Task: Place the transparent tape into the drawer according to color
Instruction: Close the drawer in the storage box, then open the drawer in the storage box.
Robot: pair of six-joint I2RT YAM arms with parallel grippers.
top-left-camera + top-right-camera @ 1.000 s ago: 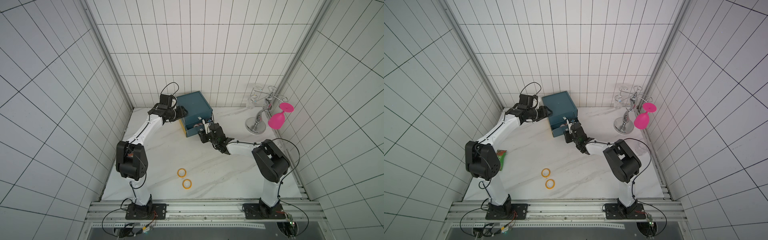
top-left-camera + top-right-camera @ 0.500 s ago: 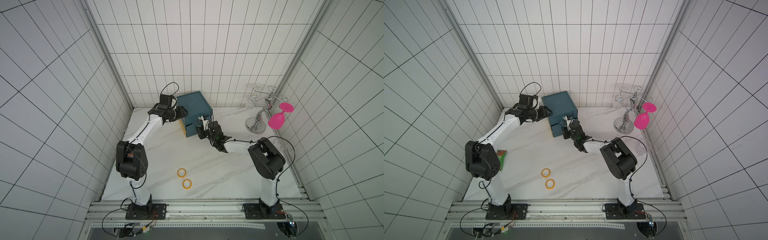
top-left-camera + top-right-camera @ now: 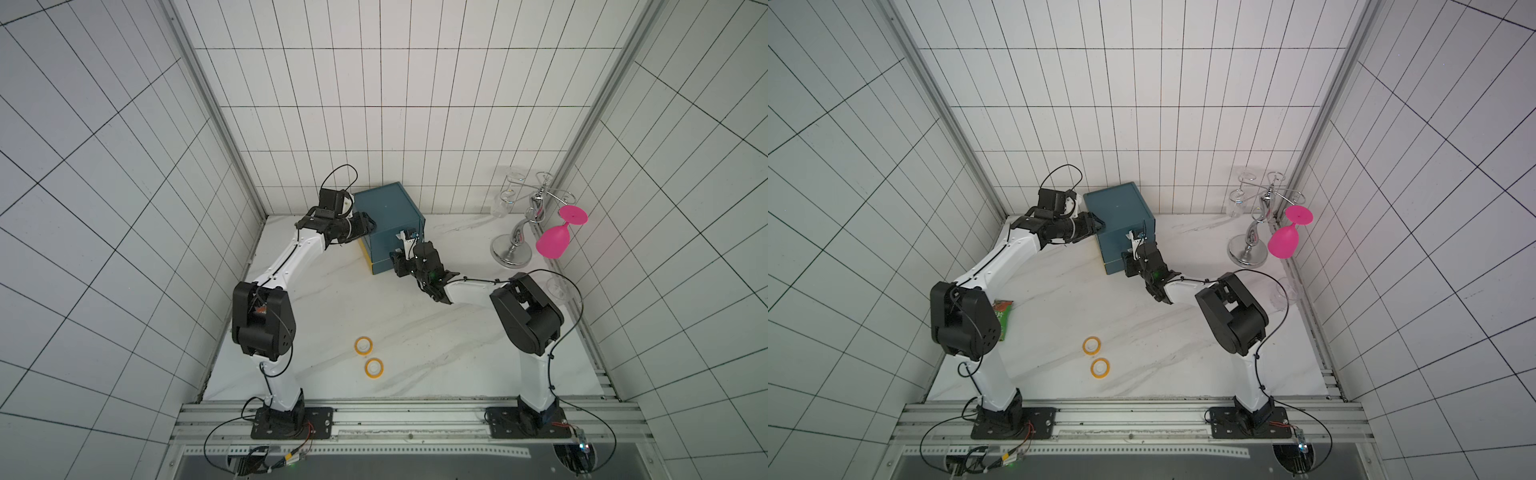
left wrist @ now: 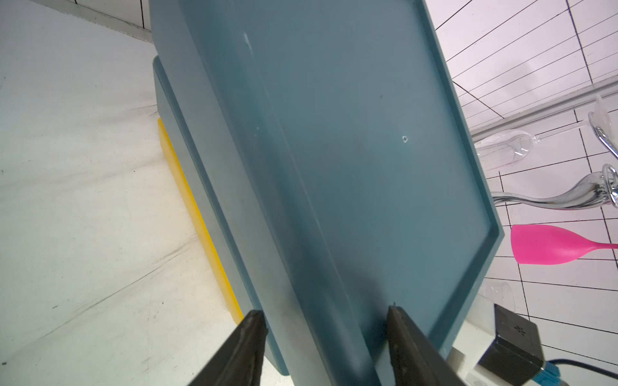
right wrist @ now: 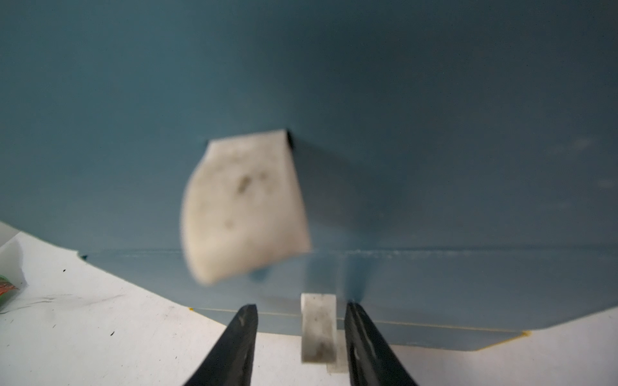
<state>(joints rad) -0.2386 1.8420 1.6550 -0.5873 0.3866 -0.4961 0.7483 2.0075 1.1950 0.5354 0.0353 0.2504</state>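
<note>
Tape rolls (image 3: 363,345): two flat orange-yellow rings with pale centres. They lie just beside each other on the bench (image 3: 415,328), toward its front edge.
Drawer cabinet (image 3: 384,208): boxy, matte teal-blue, with a smooth rimmed top and a yellow strip low on one side. It stands at the back edge, nearer the back-left corner.
Bench surface: white slab with grey marble veins.
Left arm: reaches toward the back. The left end effector (image 4: 324,317) pinches the drawer cabinet's upper edge, one dark finger on the top and one on the side wall.
Right arm: elbow folded, forearm low. The right end effector (image 5: 301,305) is spread at the drawer cabinet's front. Its black fingers flank a small pale pull tab (image 5: 317,326), with gaps on both sides.
</note>
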